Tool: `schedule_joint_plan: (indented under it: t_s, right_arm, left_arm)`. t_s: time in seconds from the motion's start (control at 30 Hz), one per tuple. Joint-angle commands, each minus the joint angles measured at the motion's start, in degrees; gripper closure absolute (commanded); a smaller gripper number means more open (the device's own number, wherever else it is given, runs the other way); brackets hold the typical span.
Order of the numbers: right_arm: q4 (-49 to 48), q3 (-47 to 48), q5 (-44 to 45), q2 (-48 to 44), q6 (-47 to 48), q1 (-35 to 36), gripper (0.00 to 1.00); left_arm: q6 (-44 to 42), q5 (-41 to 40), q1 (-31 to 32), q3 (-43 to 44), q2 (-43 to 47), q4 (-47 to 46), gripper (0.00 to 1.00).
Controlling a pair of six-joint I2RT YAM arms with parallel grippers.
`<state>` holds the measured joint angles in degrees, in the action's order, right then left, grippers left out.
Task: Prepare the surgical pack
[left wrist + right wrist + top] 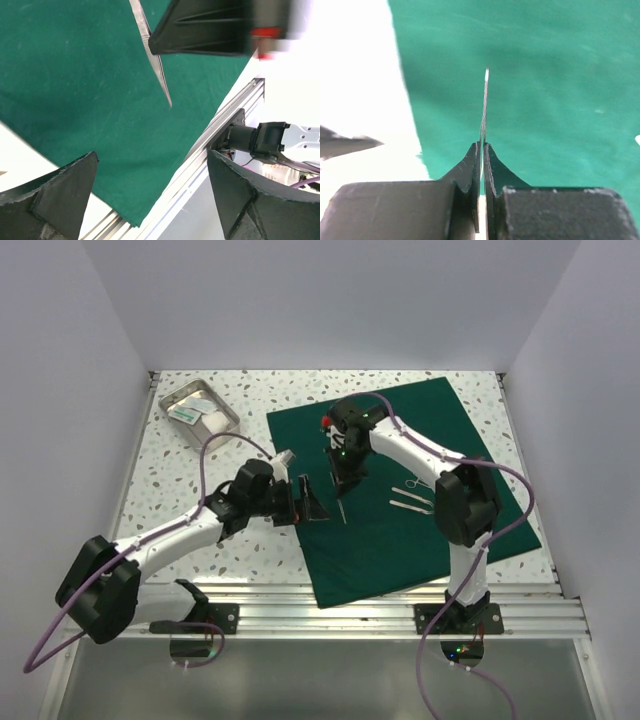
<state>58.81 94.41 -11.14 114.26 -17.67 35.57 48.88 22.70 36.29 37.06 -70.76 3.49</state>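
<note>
While the drape (400, 430) is already flat on the bench (180, 490), only a few instruments (412, 498) lie on it. Right tool (483, 150) is pinched tight on a thin blade (484, 105) over it; left tool (306, 502) gapes wide, empty. Tray (185, 392) of gauze (215, 420) still to go, I reckon.

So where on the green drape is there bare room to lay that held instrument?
Free on the surgical pack: its far-right corner beyond the right arm, and the near strip along the rail. Crowded: left-centre, where left gripper meets right gripper holding the thin instrument, and around the loose instruments.
</note>
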Motion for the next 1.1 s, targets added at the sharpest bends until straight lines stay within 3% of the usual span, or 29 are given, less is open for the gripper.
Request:
schedule_joint_plan:
  t_s: [0.0,0.27,0.37,0.4,0.47,0.5,0.53,0.6,0.63,0.67,0.7,0.77,0.8,0.9,1.07]
  right_arm:
    - [-0.7,4.5,-12.0,-5.4,-5.3,-0.2,1.00]
    - [-6.1,2.0,-19.2,-7.6,-12.6,0.1,1.00]
    - [-7.8,1.1,-20.4,-8.1,-14.1,0.1,1.00]
    - [-8.3,1.0,-21.2,-8.2,-14.4,0.1,1.00]
    - [-8.4,1.4,-21.4,-8.0,-14.9,-0.1,1.00]
    - [-8.6,2.1,-21.1,-8.0,-15.2,-0.2,1.00]
    - [-8.5,2.7,-21.0,-7.4,-15.7,-0.5,1.00]
    - [-8.7,4.7,-20.9,-6.6,-16.5,-1.0,1.00]
    - [-8.3,5.5,-20.1,-5.4,-17.5,-2.3,0.94]
    - [-7.5,7.5,-19.2,-4.8,-17.8,-3.3,0.80]
    - [-4.9,8.6,-18.1,-4.0,-18.0,-6.1,0.46]
    - [-3.2,9.7,-14.6,-4.0,-17.5,-9.5,0.23]
    - [-3.1,9.4,-13.7,-4.5,-17.1,-11.1,0.05]
    - [-2.5,7.5,-8.5,-7.0,-15.5,-17.3,0.01]
    - [1.7,6.4,-3.2,-7.6,-11.2,-18.5,0.01]
  left_arm:
    - [-0.5,2.3,0.0,3.9,-2.7,-5.3,0.08]
    - [1.0,1.6,-0.1,6.4,-5.3,-5.9,0.17]
    - [1.6,2.2,-0.2,7.1,-7.4,-6.6,0.37]
    - [1.7,2.3,-0.3,7.4,-8.2,-6.8,0.51]
    - [2.2,2.9,-1.2,7.6,-8.8,-6.8,0.69]
    - [2.4,3.6,-1.8,7.5,-9.3,-6.9,0.88]
    - [2.6,4.2,-2.4,7.5,-9.6,-6.9,1.00]
    - [2.6,5.2,-5.1,7.2,-9.7,-6.8,1.00]
    - [2.3,5.7,-6.2,7.2,-9.7,-6.7,1.00]
    - [1.5,5.9,-8.9,7.9,-9.7,-5.8,1.00]
    - [0.9,5.8,-10.4,8.6,-9.7,-3.6,1.00]
    - [-1.3,5.0,-16.1,12.1,-10.6,0.8,1.00]
    - [-2.1,4.6,-18.1,13.8,-11.4,2.6,1.00]
    - [-5.2,3.5,-25.5,22.8,-16.9,10.8,1.00]
    - [-10.6,-2.9,-34.9,45.8,-33.3,26.7,1.00]
